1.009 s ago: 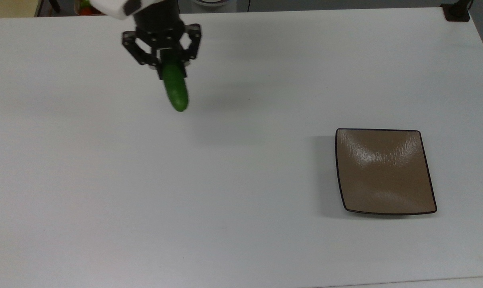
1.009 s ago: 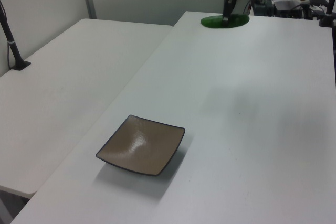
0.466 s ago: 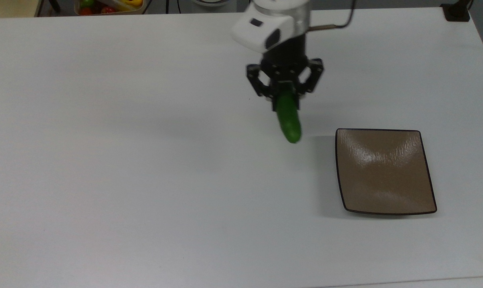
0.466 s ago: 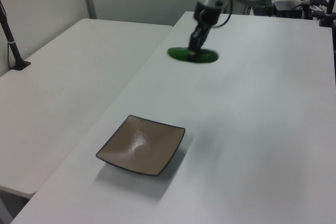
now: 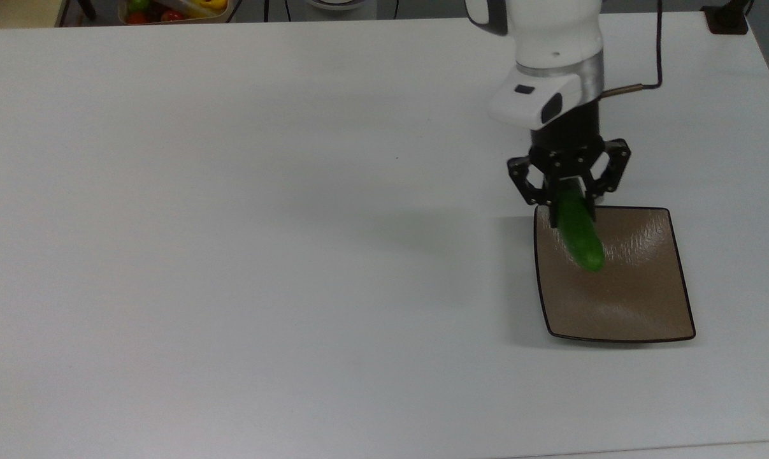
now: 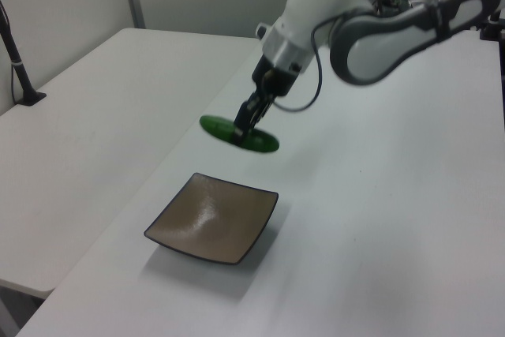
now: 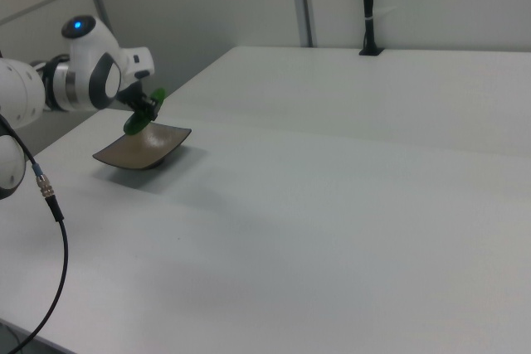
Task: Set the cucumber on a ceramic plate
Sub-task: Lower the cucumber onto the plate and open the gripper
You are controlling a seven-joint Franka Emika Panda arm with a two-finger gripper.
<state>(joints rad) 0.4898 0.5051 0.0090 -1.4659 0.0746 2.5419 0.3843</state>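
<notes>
From the top view, my gripper (image 5: 570,199) has its jaws clamped around the middle of the cucumber (image 5: 580,236), one end of which reaches over the upper-left part of the square brown ceramic plate (image 5: 639,299) on the white desk (image 5: 231,255). In the left view I hold the cucumber (image 6: 239,132) level in the air above the desk, beyond the plate's (image 6: 197,230) far edge. In the right view the cucumber (image 7: 143,113) seems to hang just over the plate (image 7: 141,151), apparently clear of it.
</notes>
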